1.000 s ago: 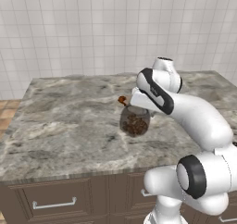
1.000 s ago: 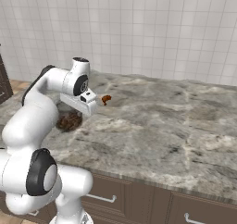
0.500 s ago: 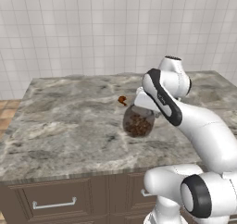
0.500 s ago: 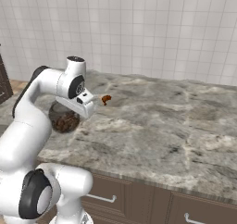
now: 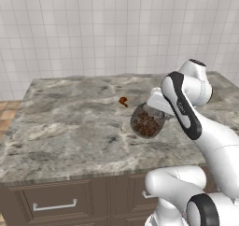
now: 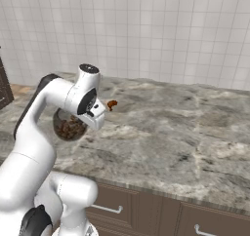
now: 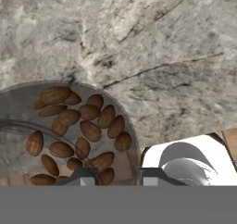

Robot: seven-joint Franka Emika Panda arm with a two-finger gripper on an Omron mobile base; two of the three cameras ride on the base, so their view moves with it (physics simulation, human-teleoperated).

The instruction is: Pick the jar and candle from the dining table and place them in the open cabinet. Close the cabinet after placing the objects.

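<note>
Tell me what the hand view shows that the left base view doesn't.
Hand view: the brown almond-shaped pieces inside the jar, seen from above, one by one. Left base view: the arm holding the jar tilted above the dining table, a small orange-brown lump beyond it, and the drawer fronts. Both: the jar and marble top.

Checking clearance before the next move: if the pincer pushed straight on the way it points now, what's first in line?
Beyond the round clear-glass jar of brown nuts it already holds, the pincer points at the grey-brown veined marble table top. Depth is unclear.
</note>
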